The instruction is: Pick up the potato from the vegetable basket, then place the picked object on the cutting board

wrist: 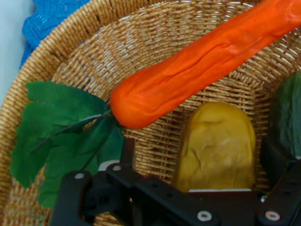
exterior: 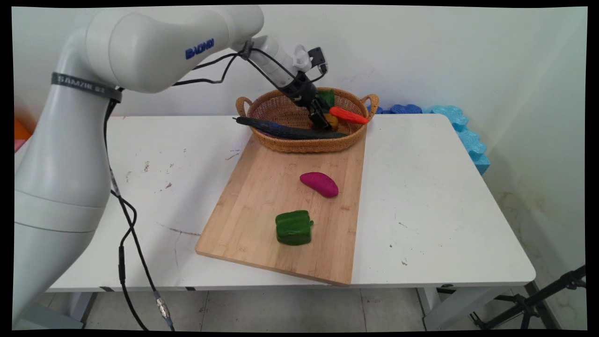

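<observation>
Where the main view hides it, hand [wrist: 200, 188] straddling yellow vegetable [wrist: 218, 146], carrot [wrist: 202, 63] beside

Inside the wicker basket [exterior: 299, 142], a carrot [exterior: 348, 115], a yellow vegetable [wrist: 218, 148] and a long dark cucumber [exterior: 290, 132] crowd the gripper [exterior: 322, 122]; a purple sweet potato [exterior: 319, 184] and green pepper [exterior: 293, 227] break the otherwise open cutting board [exterior: 243, 220].

Yellow potato [wrist: 218, 146] in wicker basket [wrist: 70, 42]
</observation>
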